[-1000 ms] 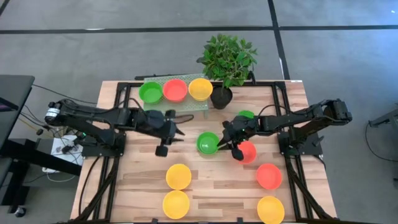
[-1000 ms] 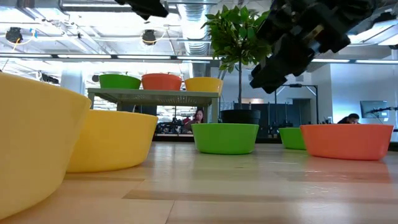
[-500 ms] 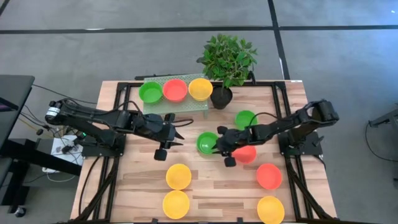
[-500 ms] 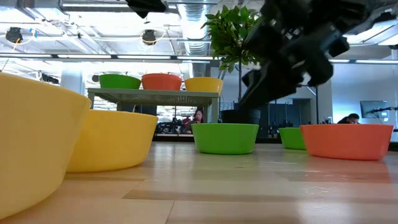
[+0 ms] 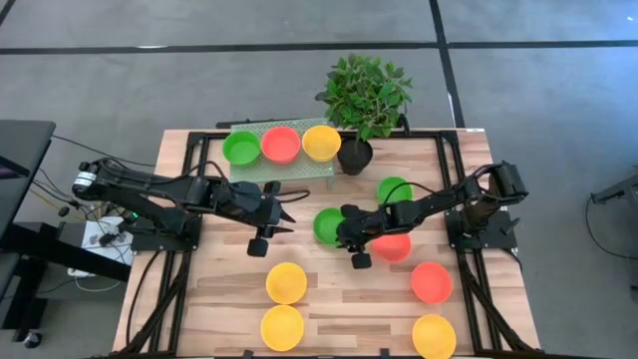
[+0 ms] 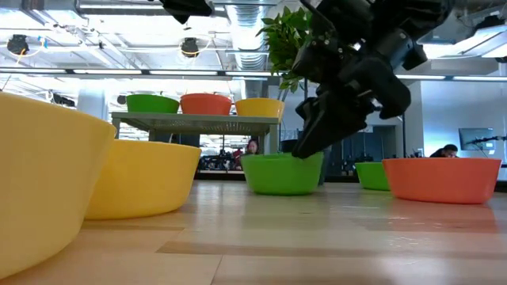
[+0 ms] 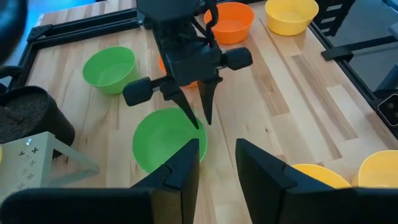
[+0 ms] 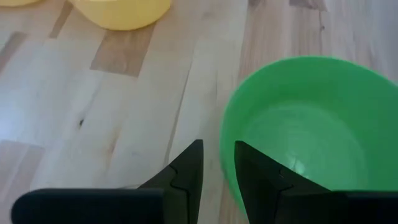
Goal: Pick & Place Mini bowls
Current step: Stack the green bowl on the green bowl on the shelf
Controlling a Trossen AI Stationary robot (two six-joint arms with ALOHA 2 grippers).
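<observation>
A green mini bowl (image 5: pixel 325 225) sits on its base in the middle of the table. My right gripper (image 5: pixel 342 229) reaches in from the right and is open, its two fingers (image 7: pixel 186 112) astride the bowl's right-hand rim. My left gripper (image 5: pixel 286 212) is open and hovers above the table just left of that bowl, touching nothing. Other mini bowls stand on the table: a green one (image 5: pixel 394 188), a red-orange one (image 5: pixel 397 247) partly under the right arm, another red-orange one (image 5: pixel 431 282), and yellow ones (image 5: pixel 286 282), (image 5: pixel 282 327), (image 5: pixel 434 335). My right gripper (image 8: pixel 219 171) has the green bowl's rim (image 8: pixel 222 146) between its fingers, one finger inside the bowl and one outside. The fingers come slanting down from the table's right. A gap still shows beside the rim. The bowl (image 6: pixel 283 174) stands on the table.
A low rack at the far edge holds a green, a red-orange and a yellow bowl (image 5: pixel 281 145). A black plant pot (image 5: pixel 354 156) with a leafy plant stands beside the rack. Black frame rails (image 5: pixel 194 160) run along the table's sides.
My right gripper has moved toward the table's left and down, from beside the red-orange bowl to the green bowl's rim. The green bowl has slid a little toward the table's left.
</observation>
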